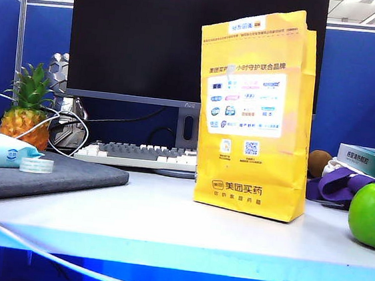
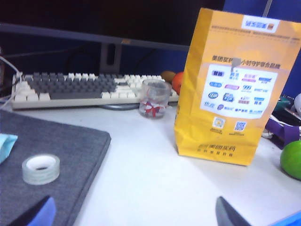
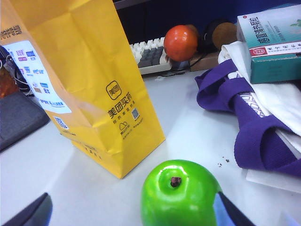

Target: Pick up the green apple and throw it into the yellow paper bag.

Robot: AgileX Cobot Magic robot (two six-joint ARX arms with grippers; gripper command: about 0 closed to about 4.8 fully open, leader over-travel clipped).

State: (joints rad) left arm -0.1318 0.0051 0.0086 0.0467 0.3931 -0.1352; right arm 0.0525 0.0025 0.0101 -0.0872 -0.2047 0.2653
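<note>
In the exterior view, the glossy round green apple (image 1: pixel 372 215) sat on the smooth bench (image 1: pixel 166 219) beside the creased, upright yellow paper bag (image 1: pixel 254 114). The left wrist view showed the left gripper (image 2: pixel 136 214) with fingers apart near a clear tape roll (image 2: pixel 41 169). In the right wrist view, the right gripper (image 3: pixel 136 212) hung with fingers apart short of the apple.

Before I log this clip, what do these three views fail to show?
- Yellow paper bag: whether its top is open; every view looks from the side or cuts it off.
- Green apple: cut by the exterior view's right edge.
- Left hand, right hand: only fingertips show at the wrist views' edges; neither appears in the exterior view.
</note>
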